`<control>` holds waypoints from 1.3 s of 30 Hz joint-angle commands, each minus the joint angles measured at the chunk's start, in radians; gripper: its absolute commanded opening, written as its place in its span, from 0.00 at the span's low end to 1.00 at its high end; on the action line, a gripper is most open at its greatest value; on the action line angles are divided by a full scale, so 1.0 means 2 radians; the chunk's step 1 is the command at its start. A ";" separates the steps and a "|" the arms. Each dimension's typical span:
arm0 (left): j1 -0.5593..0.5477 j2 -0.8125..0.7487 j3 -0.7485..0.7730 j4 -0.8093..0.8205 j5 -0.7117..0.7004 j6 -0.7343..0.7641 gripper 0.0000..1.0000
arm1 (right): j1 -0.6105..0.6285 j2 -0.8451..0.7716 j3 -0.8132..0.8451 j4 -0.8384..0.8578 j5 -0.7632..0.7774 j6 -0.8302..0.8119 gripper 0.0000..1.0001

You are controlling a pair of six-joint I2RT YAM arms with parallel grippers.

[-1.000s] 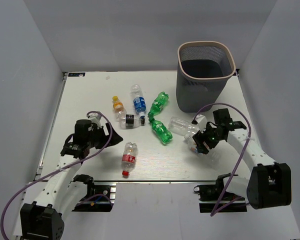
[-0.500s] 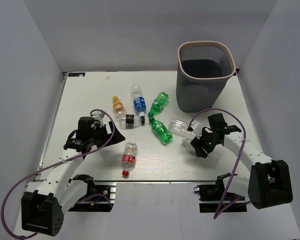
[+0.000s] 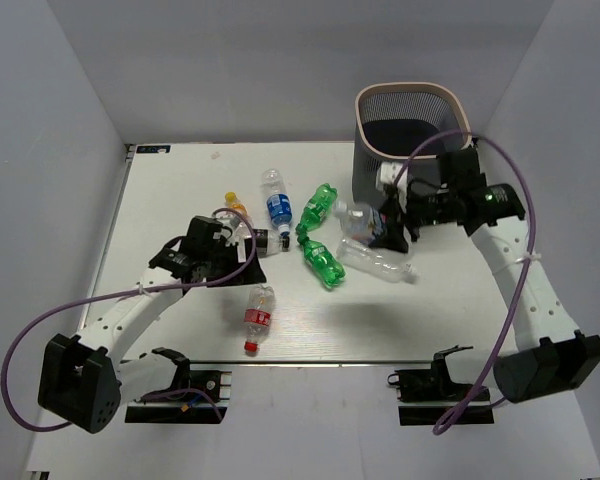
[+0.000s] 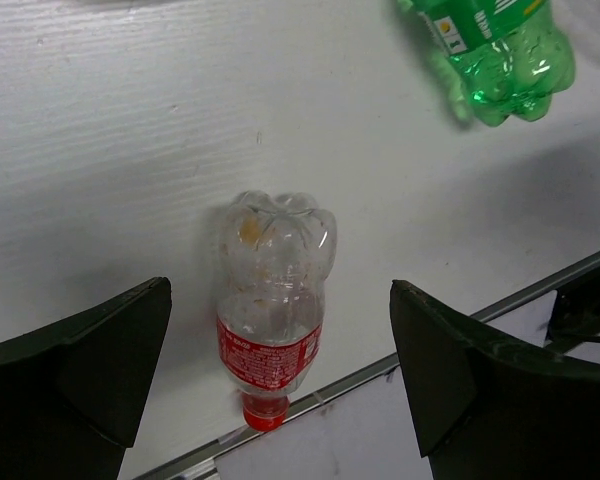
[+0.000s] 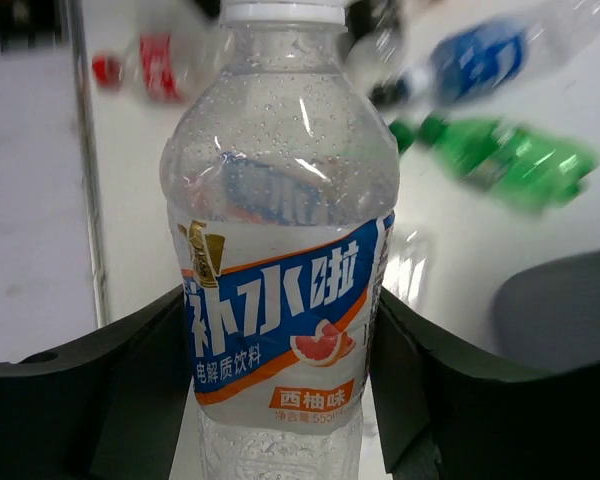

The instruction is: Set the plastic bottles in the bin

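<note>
Plastic bottles lie mostly flat on the white table (image 3: 170, 200). One of them, a clear white-capped bottle with a blue-and-white label (image 5: 280, 300), is clenched between the fingers of your right gripper (image 3: 383, 226); it is lifted off the table just beside the left wall of the tall dark grey mesh bin with the beige rim (image 3: 410, 165), not over its mouth. A second ago that gripper sat low at the near right of the table, well apart from the bin.

Below the raised bottle a clear plastic bottle (image 3: 378, 263) lies on its side; left of it are two green bottles (image 3: 325, 262), one nearer the bin than the other; then a blue-labelled bottle (image 3: 278, 207), a black-labelled bottle (image 3: 261, 240) and an orange yellow-capped bottle (image 3: 236, 208), the last partly hidden by your left arm.

A clear red-labelled bottle (image 4: 272, 310) lies by the near edge, red cap toward the edge; your left gripper (image 3: 242, 265) hangs above it, jaws spread wide and holding nothing. A second ago it was farther left on the table.
</note>
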 commanded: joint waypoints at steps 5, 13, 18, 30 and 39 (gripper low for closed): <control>-0.047 0.025 0.029 -0.059 -0.079 -0.014 1.00 | 0.008 0.112 0.217 0.258 -0.063 0.298 0.00; -0.088 0.057 0.029 -0.049 -0.099 -0.036 1.00 | 0.005 0.198 0.320 0.440 0.122 0.441 0.00; -0.111 0.057 0.034 -0.045 -0.121 -0.041 1.00 | 0.001 0.233 0.330 0.439 0.288 0.404 0.00; -0.141 0.089 -0.002 -0.017 -0.159 -0.070 1.00 | -0.040 0.243 0.303 0.390 0.299 0.388 0.90; -0.162 0.128 -0.012 0.017 -0.181 -0.094 0.98 | -0.073 0.096 0.163 0.405 0.136 0.393 0.63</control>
